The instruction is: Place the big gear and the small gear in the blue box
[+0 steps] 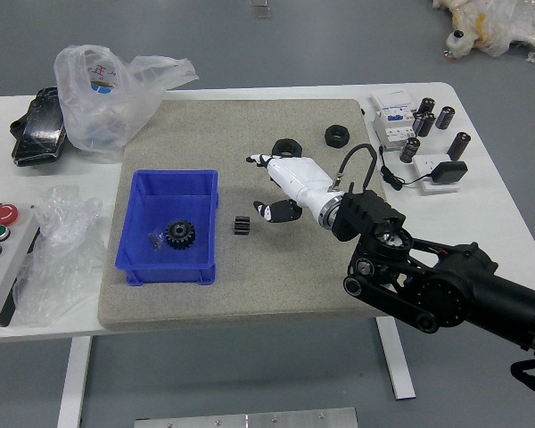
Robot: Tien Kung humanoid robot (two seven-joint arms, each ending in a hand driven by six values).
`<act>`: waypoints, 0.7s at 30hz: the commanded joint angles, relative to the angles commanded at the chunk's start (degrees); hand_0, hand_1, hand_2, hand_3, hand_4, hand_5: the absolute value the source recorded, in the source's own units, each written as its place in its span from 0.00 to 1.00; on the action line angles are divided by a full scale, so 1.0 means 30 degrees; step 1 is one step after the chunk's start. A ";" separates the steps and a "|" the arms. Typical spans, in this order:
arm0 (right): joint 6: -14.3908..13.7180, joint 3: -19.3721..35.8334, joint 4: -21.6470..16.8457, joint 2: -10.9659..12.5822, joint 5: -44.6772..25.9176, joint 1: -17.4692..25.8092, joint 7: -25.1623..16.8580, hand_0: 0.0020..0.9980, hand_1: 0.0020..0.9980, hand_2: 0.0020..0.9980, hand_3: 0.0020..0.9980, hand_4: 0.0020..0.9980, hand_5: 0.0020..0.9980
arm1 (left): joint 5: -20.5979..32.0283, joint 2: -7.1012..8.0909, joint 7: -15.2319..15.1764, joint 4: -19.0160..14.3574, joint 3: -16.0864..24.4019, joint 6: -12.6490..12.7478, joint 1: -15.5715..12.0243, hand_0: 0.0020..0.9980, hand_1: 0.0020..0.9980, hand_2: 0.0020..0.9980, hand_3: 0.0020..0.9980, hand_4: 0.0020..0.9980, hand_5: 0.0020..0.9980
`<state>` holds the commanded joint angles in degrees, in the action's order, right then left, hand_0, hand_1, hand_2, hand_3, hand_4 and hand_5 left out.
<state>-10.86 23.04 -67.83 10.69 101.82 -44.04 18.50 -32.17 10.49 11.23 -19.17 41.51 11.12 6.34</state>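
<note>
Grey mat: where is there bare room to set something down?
The mat is bare along its near edge, between the blue box and that edge, and beyond the box, left of the black rings. It's crowded around the right hand and ribbed dark piece, and among black cylinders far right.

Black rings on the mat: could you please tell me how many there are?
2: one black ring partly covered by the right hand, the other near the far right corner of the mat. More could be hidden.

White table [510, 234] with beige mat [290, 290], bags [114, 107] (crumpled), button box [11, 259].
</note>
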 joint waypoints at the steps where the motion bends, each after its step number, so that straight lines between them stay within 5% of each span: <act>1: 0.0094 -0.0139 -0.0012 -0.0071 -0.0054 0.0011 0.0030 0.41 0.71 0.85 0.97 0.86 0.32 | -0.0012 0.0001 -0.0001 0.0001 0.0003 -0.0004 0.0013 0.64 0.64 0.61 0.70 0.64 0.28; 14: 0.0415 -0.2302 0.1463 -0.1238 -0.1256 -0.0658 0.0134 0.41 0.70 0.81 0.93 0.92 0.39 | -0.0143 0.0010 0.0074 -0.0024 0.0070 -0.0036 0.0038 0.64 0.64 0.61 0.70 0.64 0.28; 15: 0.0363 -0.2386 0.1646 -0.1314 -0.1355 -0.0717 0.0113 0.39 0.63 0.70 0.83 0.89 0.39 | -0.0147 0.0012 0.0072 -0.0025 0.0069 -0.0038 0.0046 0.64 0.64 0.61 0.69 0.64 0.28; 20: -0.0116 -0.2851 0.2483 -0.1585 -0.1939 -0.1005 -0.0045 0.39 0.63 0.70 0.83 0.89 0.39 | -0.0211 0.0028 0.0083 -0.0029 0.0095 -0.0052 0.0084 0.64 0.64 0.61 0.69 0.64 0.28; 21: -0.0205 -0.2940 0.2591 -0.1619 -0.2011 -0.1036 -0.0062 0.36 0.55 0.53 0.65 0.50 0.16 | -0.0212 0.0031 0.0080 -0.0030 0.0092 -0.0055 0.0091 0.64 0.64 0.61 0.69 0.64 0.28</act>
<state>-11.47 14.22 -60.06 5.84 95.79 -47.15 18.32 -32.80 10.59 11.47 -19.26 41.79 10.95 6.61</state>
